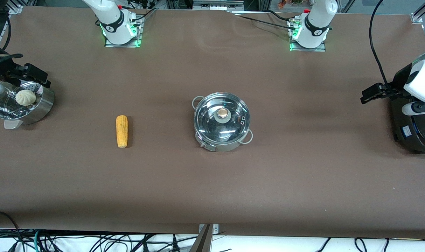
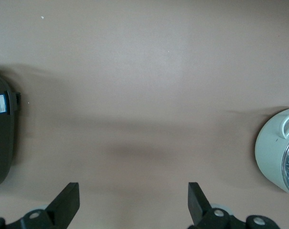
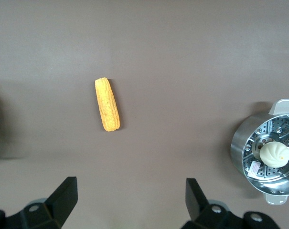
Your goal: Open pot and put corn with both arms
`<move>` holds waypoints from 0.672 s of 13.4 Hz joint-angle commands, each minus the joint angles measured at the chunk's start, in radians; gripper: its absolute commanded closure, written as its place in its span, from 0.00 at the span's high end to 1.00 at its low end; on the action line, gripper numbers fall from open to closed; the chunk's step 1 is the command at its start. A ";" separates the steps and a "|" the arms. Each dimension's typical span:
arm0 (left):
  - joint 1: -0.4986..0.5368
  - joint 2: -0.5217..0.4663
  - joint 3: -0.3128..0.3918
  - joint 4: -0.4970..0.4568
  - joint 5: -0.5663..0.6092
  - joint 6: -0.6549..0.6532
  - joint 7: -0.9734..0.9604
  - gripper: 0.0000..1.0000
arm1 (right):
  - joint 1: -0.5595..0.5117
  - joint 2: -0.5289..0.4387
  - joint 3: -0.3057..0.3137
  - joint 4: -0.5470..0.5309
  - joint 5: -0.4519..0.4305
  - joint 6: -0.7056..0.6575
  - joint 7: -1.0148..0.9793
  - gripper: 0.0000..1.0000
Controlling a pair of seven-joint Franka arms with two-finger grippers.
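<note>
Two grippers wait high with fingers apart: the right gripper (image 3: 129, 202) over the desk's (image 1: 303, 182) right-arm end, closest to the yellow-orange ridged corn cob (image 1: 122, 131). Its long axis points toward the front camera. The left gripper (image 2: 133, 204) is closer to the lidded pale mint-green pot (image 1: 222, 121) mid-desk.

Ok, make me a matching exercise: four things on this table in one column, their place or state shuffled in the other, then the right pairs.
Things:
1. corn
2. pot
3. bun
4. left gripper

Places or states:
A. in the steamer pan
B. lid on, mid-table
C. open, in the air at the black cooker's end of the table
D. lying bare on the table, between the pan and the pot

Pairs: 1-D, 2-B, 3-A, 4-C
</note>
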 commanded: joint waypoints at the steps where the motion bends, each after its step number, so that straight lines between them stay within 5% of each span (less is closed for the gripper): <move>1: 0.008 -0.017 -0.009 -0.009 0.010 -0.006 0.007 1.00 | -0.019 -0.009 0.025 -0.018 -0.011 0.018 -0.013 1.00; 9: 0.005 -0.009 -0.009 0.004 0.008 -0.006 0.009 1.00 | 0.002 0.005 0.024 -0.002 0.000 -0.088 -0.016 1.00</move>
